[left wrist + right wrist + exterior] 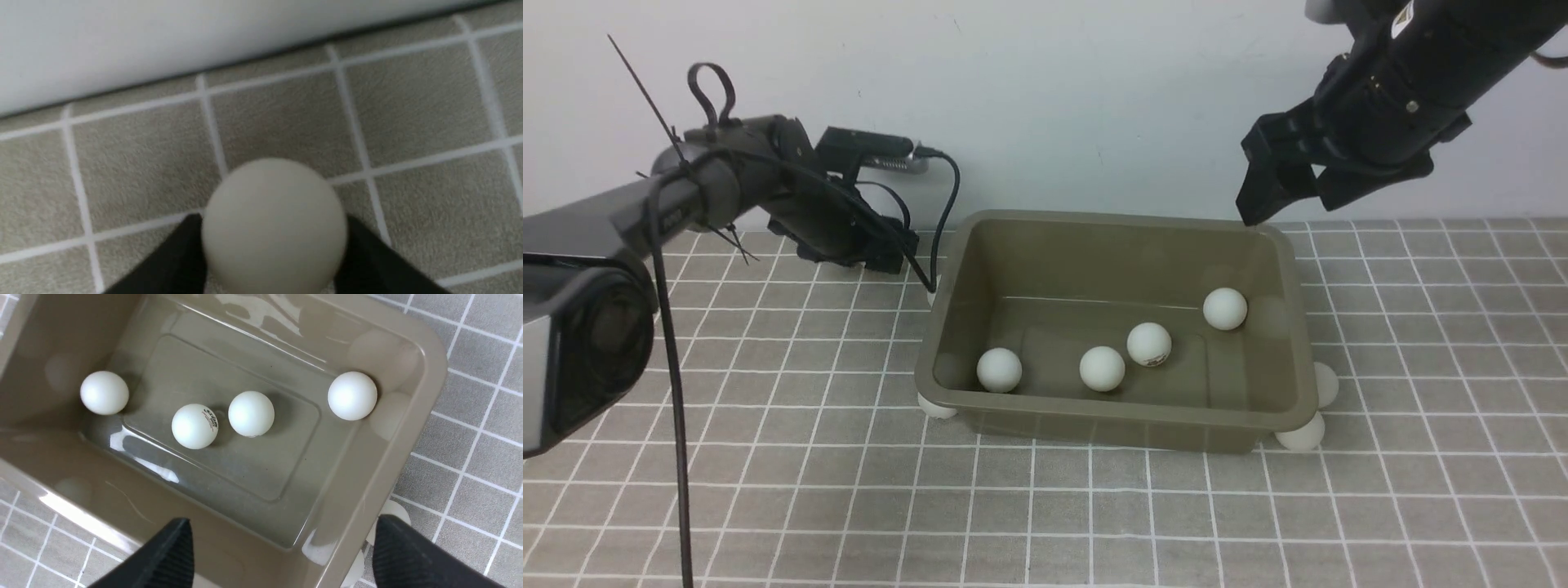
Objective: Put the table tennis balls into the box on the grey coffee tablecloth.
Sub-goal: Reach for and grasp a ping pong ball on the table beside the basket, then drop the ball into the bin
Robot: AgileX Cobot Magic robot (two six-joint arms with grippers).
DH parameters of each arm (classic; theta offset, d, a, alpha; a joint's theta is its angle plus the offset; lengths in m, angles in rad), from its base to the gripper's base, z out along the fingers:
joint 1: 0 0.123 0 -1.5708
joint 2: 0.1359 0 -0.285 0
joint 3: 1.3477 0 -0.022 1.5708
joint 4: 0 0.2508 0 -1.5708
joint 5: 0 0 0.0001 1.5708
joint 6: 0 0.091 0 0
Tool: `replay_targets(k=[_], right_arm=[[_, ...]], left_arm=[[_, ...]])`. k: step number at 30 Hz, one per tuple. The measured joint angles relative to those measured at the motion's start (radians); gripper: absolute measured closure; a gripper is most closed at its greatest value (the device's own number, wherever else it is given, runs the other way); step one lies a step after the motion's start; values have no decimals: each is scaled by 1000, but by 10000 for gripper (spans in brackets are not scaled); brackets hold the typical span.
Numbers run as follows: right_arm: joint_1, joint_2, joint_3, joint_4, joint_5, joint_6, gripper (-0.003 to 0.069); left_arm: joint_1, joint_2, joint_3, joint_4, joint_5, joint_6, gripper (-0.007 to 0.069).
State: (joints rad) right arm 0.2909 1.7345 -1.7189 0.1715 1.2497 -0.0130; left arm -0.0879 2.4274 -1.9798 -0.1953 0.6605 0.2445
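Here the olive-green box sits on the grey coffee tablecloth, long axis left-right, mouth up. Four table tennis balls lie inside and three loose balls crowd its near corners. The right gripper hangs spread and empty above its far right corner. The left gripper has its fingers flanking another ball on the cloth; whether it is clamped is unclear.

No lettering can be read for certain. One table tennis ball in the box bears a small dark-and-red printed logo, too small to make out. A pale label on the right arm is likewise illegible.
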Motion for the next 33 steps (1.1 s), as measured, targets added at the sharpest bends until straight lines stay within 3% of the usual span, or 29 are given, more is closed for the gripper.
replay_targets(k=[11, 14, 19, 22, 28, 32, 33], right_arm=[[0, -87, 0, -102, 4, -2, 186], [0, -105, 0, -115, 6, 1, 193], [0, -108, 0, -129, 7, 5, 196], [0, -108, 10, -157, 6, 13, 211], [-61, -111, 122, -195, 5, 54, 372], [-184, -111, 261, -149, -2, 91, 514], [-195, -111, 269, -144, -3, 91, 521]], left_arm=[[0, -217, -122, 73, 389, 4, 279], [-8, -350, -136, -26, 532, 15, 278], [-68, -416, -140, -183, 573, 52, 278], [-114, -390, -130, -202, 574, 52, 278], [-211, -284, -117, -128, 576, 51, 253], [-240, -253, -116, -58, 576, -8, 67], [-240, -252, -116, -54, 576, -11, 60]])
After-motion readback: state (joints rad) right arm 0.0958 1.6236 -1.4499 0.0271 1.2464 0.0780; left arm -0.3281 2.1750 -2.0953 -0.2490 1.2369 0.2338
